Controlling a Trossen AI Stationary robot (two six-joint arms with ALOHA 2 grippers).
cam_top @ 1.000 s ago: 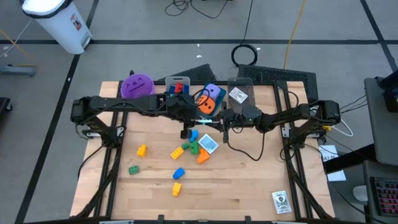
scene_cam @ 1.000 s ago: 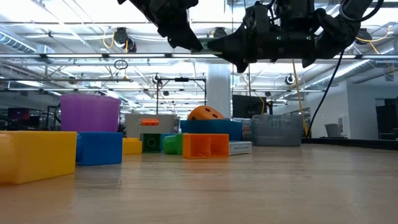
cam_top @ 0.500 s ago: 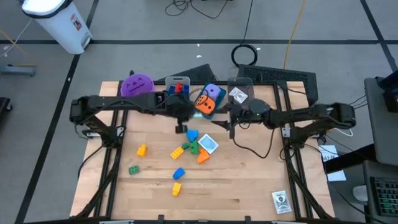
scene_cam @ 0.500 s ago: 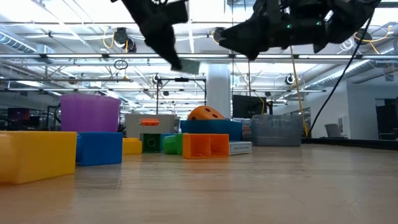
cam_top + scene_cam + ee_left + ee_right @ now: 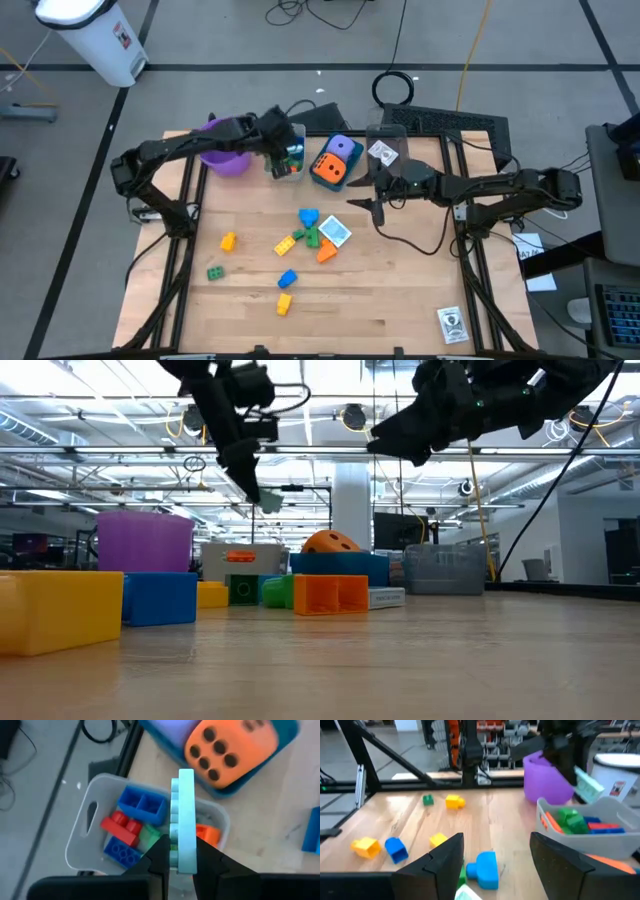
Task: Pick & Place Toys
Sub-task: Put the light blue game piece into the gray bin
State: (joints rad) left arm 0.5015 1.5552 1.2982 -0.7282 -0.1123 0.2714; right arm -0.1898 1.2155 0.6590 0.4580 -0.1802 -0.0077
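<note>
Wooden worktop (image 5: pixel 400 290); left hand (image 5: pixel 181 862) pinches a pale green brick (image 5: pixel 183 820) above the clear bin (image 5: pixel 90 840); right hand (image 5: pixel 495 855) gapes empty.

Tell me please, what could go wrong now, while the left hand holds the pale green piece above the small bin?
1. The left hand pinches the pale green brick only at its lower end, so it may tilt or slip early.
2. The grey bin already holds several bricks; the piece might bounce out.
3. The purple cup stands close beside the left arm, which may bump it when it pulls back.
</note>
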